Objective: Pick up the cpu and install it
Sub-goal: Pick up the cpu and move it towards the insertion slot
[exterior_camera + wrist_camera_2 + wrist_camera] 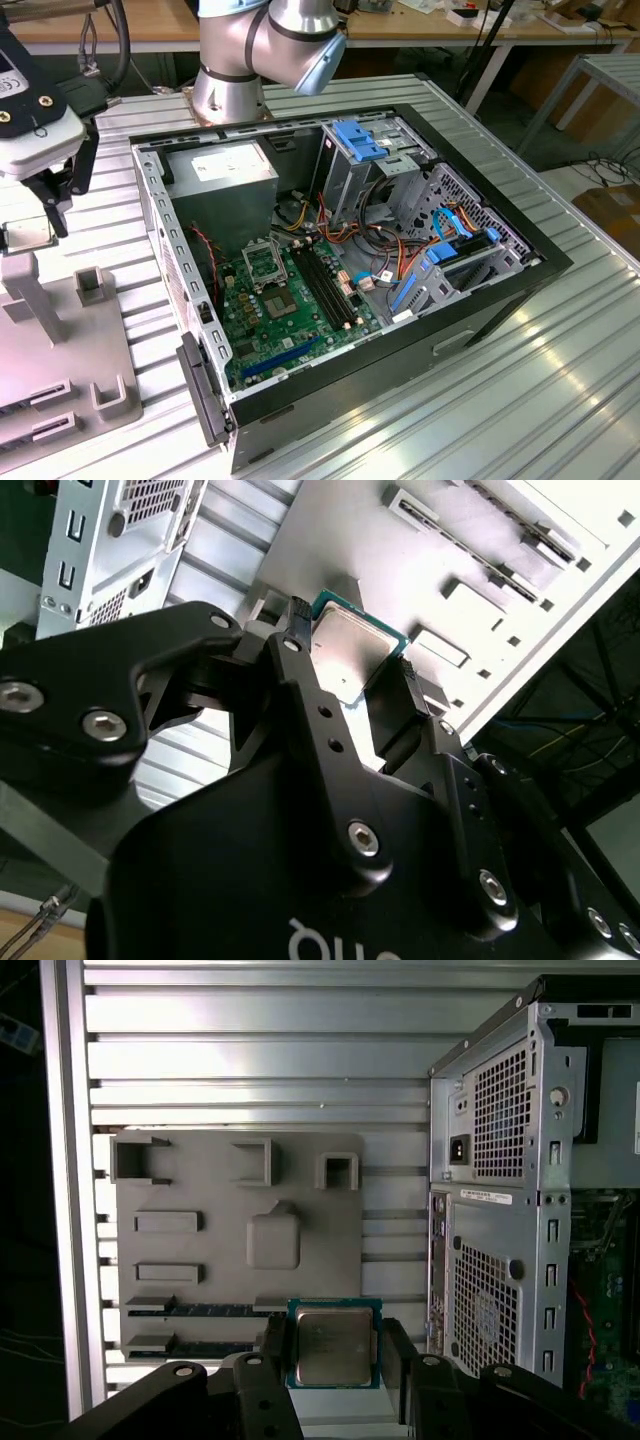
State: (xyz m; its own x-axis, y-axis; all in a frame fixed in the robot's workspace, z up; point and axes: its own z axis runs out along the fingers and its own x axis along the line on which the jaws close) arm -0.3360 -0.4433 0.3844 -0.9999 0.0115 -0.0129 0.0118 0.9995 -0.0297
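**A:** What sits closest to the wrist cameras?

**B:** The gripper (352, 645). Its two black fingers (305, 690) are drawn in to a chip's width and clamp opposite edges of the cpu (333, 1345). The chip's silver-grey top faces the lens in both wrist views.

**A:** And where is that in the exterior view?

**B:** At the far left edge of the frame, about halfway up. The chip lies flat between the fingertips, just above a pale post (22, 295) that rises from the grey fixture plate (60, 345) in the lower left corner. I can't tell whether chip and post touch.

**A:** What lies beyond the plate?

**B:** The ribbed metal table (520, 400) carries both the plate and, just beside it, the open computer case (380, 385), which takes up the middle of the frame. Inside is the green motherboard (290, 330), with the socket (262, 262) and its silver frame near the centre and the long black memory slots (325, 285) next to it. The cpu is outside the case, well apart from that socket.

**A:** And further back?

**B:** The grey power-supply box (225, 175) sits at the case's far end. Behind it, at the top of the frame, stands the arm's base (235, 70), with wooden benches (150, 20) behind that.
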